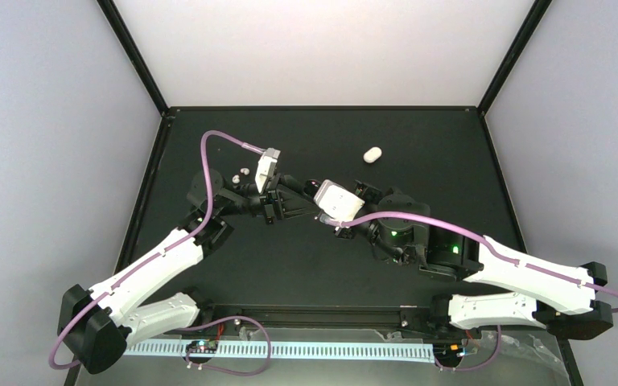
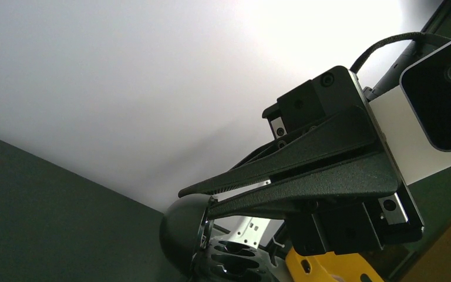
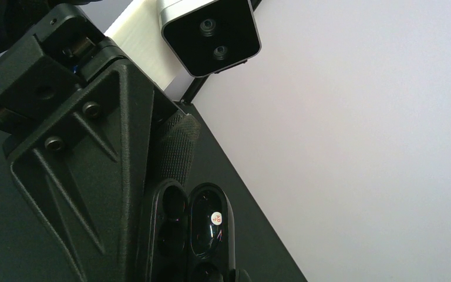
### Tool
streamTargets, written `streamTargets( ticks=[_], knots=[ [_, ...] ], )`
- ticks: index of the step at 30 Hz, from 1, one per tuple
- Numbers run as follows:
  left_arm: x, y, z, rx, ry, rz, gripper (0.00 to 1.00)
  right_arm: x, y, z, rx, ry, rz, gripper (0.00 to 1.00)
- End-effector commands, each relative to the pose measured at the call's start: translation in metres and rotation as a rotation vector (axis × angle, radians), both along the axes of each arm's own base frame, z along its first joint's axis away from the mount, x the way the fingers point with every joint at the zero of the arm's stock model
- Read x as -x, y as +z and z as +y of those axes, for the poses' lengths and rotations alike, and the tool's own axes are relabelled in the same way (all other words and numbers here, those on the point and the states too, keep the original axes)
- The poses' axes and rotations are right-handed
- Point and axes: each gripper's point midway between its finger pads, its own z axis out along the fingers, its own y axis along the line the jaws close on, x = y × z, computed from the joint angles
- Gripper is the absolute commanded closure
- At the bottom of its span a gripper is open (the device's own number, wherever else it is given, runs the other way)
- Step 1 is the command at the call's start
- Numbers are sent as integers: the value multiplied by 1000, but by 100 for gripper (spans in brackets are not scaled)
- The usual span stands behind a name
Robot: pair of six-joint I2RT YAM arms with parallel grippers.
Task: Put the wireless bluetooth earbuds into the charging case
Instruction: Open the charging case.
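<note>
The charging case is black and hangs open above the mat between my two grippers. Its lid has a small round sticker, and the half with empty wells is beside it. The case's black domed shell also shows in the left wrist view. My right gripper is pinched nearly shut on the case's rim. My left gripper grips the case from the other side, its ribbed finger pad at the case's end. Two tiny white earbuds lie on the mat behind the left gripper.
A white oval pebble-shaped thing lies alone on the black mat at the back right of centre. Grey walls and black frame posts enclose the table.
</note>
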Motion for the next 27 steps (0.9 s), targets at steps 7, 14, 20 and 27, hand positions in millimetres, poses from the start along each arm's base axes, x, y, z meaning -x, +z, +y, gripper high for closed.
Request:
streamTargets(
  ticks=[7, 14, 20, 27],
  knots=[
    [6, 9, 3, 28, -3, -38, 82, 2, 6, -2, -35, -1, -7, 99],
    [9, 8, 3, 29, -18, -52, 93, 5, 9, -3, -46, 14, -4, 99],
    [10, 7, 2, 31, -25, -51, 87, 8, 14, -5, -67, 33, -2, 99],
    [7, 9, 2, 34, -18, -32, 67, 7, 13, -5, -63, 27, -1, 99]
  ],
)
